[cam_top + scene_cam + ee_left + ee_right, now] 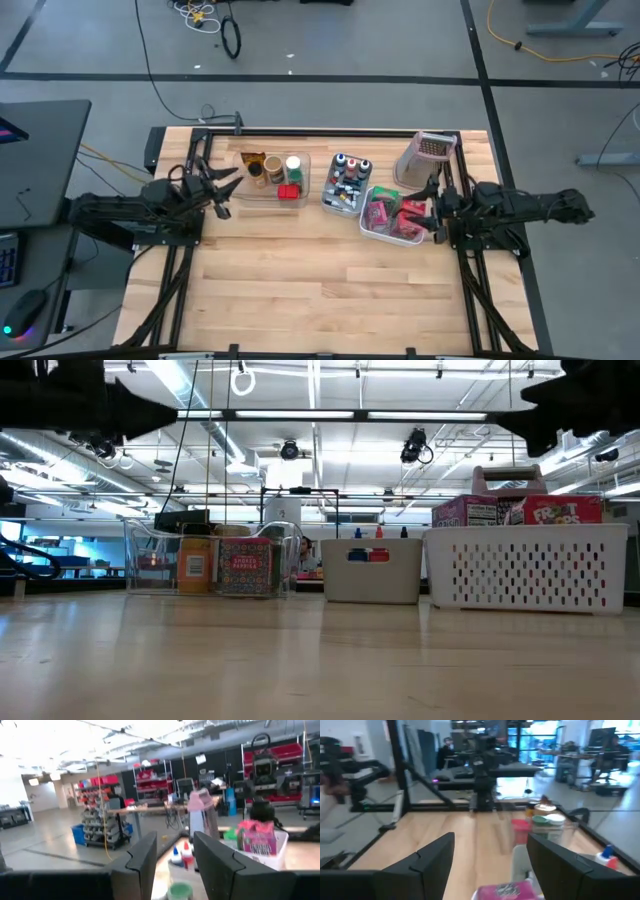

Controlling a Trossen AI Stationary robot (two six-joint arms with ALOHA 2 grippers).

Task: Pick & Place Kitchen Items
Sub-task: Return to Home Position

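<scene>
Seemingly all the kitchen items but the grater are binned. Short jars (275, 165) and a red box (290, 190) sit in the clear bin (140, 565) at the far left. Tiny capped bottles (346, 180) are in the grey bin (370, 578) at centre, and pink and red boxes (388, 212) fill the white perforated bin (530, 570) to the right. Only the grater stands loose on the desk (320, 290).

The left gripper (228, 192) hovers just left of the clear bin, fingers apart and holding nothing. The right gripper (432, 212) hovers well above the white perforated bin's right side, likewise spread and empty.

The job looks finished bar parking the arms, and the risk lies in that retreat. The right gripper is above the white perforated bin, so a low sweep could catch its rim, drag it, or tip the boxes standing above its wall. The left gripper could nudge the light clear bin the same way. Staying high while swinging back would be safer.
</scene>
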